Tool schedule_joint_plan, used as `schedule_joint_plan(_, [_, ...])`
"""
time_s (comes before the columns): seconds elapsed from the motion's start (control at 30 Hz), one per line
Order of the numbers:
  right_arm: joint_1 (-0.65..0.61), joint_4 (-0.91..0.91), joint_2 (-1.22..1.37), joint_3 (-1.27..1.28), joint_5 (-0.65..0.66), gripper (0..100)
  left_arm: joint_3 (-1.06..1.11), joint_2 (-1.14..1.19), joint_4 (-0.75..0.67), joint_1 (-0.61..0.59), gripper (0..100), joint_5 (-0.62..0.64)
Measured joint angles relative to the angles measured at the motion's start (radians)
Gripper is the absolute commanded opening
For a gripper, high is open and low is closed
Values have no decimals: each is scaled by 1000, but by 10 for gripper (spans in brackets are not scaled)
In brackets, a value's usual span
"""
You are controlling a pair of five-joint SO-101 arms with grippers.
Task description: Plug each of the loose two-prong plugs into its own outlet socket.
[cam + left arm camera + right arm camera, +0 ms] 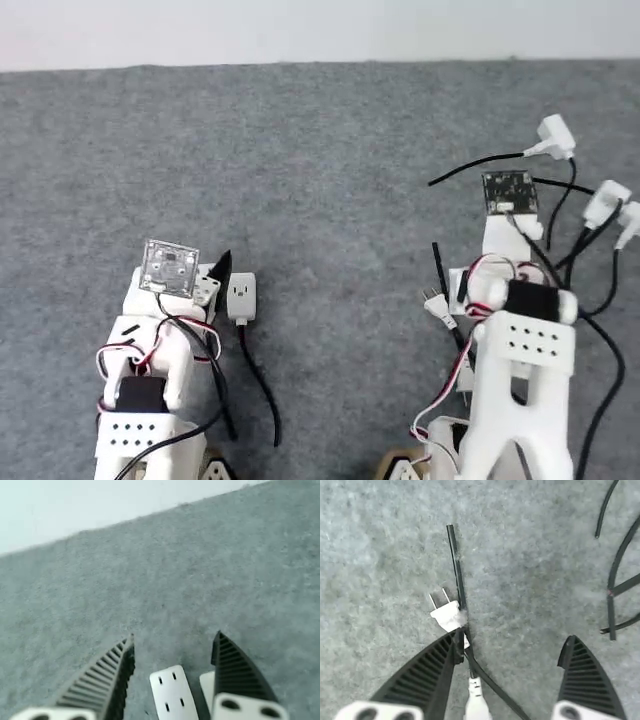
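1. High view: the grey, felt-like desk (330,150) carries everything, with two arms side by side at its near edge.
2. Right arm (520,360) stands over the right half of the desk. In the right wrist view the right jaws are apart with nothing between them.
3. Left arm (150,380) is raised over the left half. The left jaws are also apart and hold nothing.
4. Black cords (590,300) loop along the right side and end in three white fittings (607,203) at the far right. I cannot tell whether these are plugs or sockets.
5. Outlet socket (241,297) lies flat and face up, just beside the left jaws, with its cord trailing toward the near edge. In the left wrist view the socket (170,695) sits within the gap, slots visible.
6. Loose plug (437,303) lies on the desk just beside the right arm, well apart from the socket.
   - Its long axis runs diagonally, prongs pointing away from the arm's base and toward the left arm's side.
   - In the right wrist view the plug (447,614) sits just ahead of one jaw tip, outside the gap, with a straight black cord (456,570) alongside it.
7. Judgement: the right arm is much the nearer to the plug. The jaws likely need a sideways shift to straddle the plug body across its long axis before closing.
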Motion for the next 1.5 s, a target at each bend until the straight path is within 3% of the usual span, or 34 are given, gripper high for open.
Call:
schedule_joint_plan(0.33, [-104,-91,-9,164,-66,288,0,0,8,-15,245,17])
schedule_joint_plan(0.7, [-112,-196,-9,250,-66,288,0,0,8,-15,245,18])
schedule_joint_plan(1.5, [-114,-204,-9,256,-69,288,0,0,8,-15,243,44])
